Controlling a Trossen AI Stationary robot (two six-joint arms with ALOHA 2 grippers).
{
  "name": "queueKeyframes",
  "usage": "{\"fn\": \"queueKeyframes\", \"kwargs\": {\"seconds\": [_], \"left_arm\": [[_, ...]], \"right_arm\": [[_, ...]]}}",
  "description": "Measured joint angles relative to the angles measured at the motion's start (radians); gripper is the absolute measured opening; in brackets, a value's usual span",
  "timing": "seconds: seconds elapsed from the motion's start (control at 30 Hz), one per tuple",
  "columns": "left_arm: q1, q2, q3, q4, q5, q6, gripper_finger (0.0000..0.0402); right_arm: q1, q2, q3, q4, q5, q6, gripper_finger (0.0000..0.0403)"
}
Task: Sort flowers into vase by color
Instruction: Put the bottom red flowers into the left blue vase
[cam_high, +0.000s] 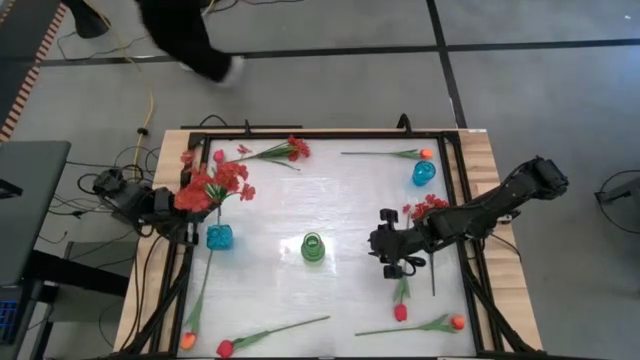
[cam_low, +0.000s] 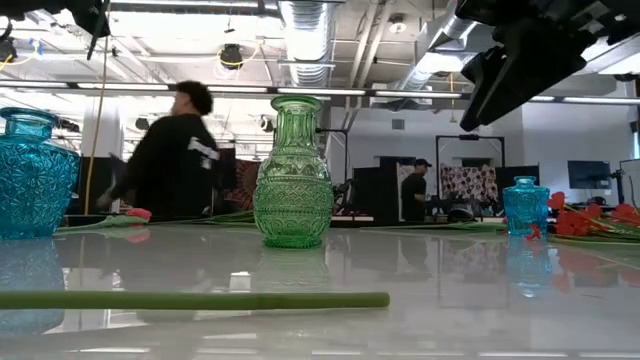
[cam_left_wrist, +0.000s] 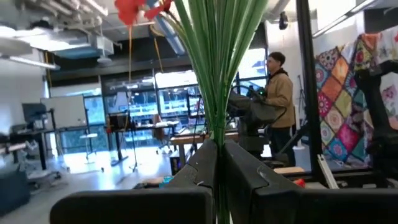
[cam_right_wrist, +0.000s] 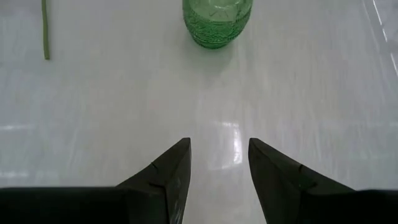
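My left gripper (cam_high: 183, 202) sits at the table's left edge, shut on a bushy red spray (cam_high: 215, 183) whose blooms stand above a blue vase (cam_high: 219, 237). A green vase (cam_high: 313, 247) stands mid-table and a second blue vase (cam_high: 424, 173) at the far right. My right gripper (cam_right_wrist: 219, 163) hangs open over bare table, right of the green vase (cam_right_wrist: 217, 22), with nothing between its fingers. Another red spray (cam_high: 430, 207) lies beside the right arm. Single tulips lie flat along the near edge: orange (cam_high: 188, 340), red (cam_high: 225, 348), red (cam_high: 400, 312), orange (cam_high: 456, 322). My left gripper pinches the red spray's bundle of thin green stems (cam_left_wrist: 217, 127) between its two fingers, several stems together. The stems fan out beyond the fingertips, and the red blooms (cam_left_wrist: 140, 7) sit at their far end. The spray is lifted clear of the table.
A third red spray (cam_high: 290, 150) and an orange tulip (cam_high: 425, 153) lie along the far edge. A black frame (cam_high: 460, 200) borders the table. A long green stem (cam_low: 190, 300) lies across the near side. A person (cam_high: 190, 40) moves beyond the far edge.
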Motion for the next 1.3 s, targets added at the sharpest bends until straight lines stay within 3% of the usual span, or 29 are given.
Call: {"fn": "queueKeyframes", "kwargs": {"seconds": [0.27, 0.47, 0.73, 0.87, 0.97, 1.13, 1.3], "left_arm": [[0.119, 0.0, -0.077, 0.209, 0.188, 0.012, 0.0002], [0.195, 0.0, -0.082, 0.215, 0.284, -0.056, 0.0002], [0.312, 0.031, -0.082, 0.244, 0.283, -0.093, 0.0002], [0.413, 0.156, -0.082, 0.278, 0.298, -0.172, 0.0002], [0.496, 0.304, -0.082, 0.336, 0.388, -0.265, 0.0002], [0.591, 0.571, -0.081, 0.69, 0.647, -0.369, 0.0002], [0.597, 0.843, -0.081, 1.011, 0.716, -0.404, 0.0002]], "right_arm": [[0.0, 0.0, 0.0, 0.024, 0.0, 0.05, 0.0187], [-0.013, 0.0, 0.0, 0.116, 0.0, 0.05, 0.0187], [-0.051, 0.0, 0.0, 0.141, 0.024, 0.058, 0.0187], [-0.093, 0.0, 0.0, 0.141, 0.026, 0.057, 0.0187], [-0.13, 0.0, 0.0, 0.141, 0.026, 0.023, 0.0187], [-0.181, 0.0, 0.0, 0.14, 0.025, -0.073, 0.0187], [-0.212, 0.0, 0.0, 0.14, 0.021, -0.106, 0.0187]]}}
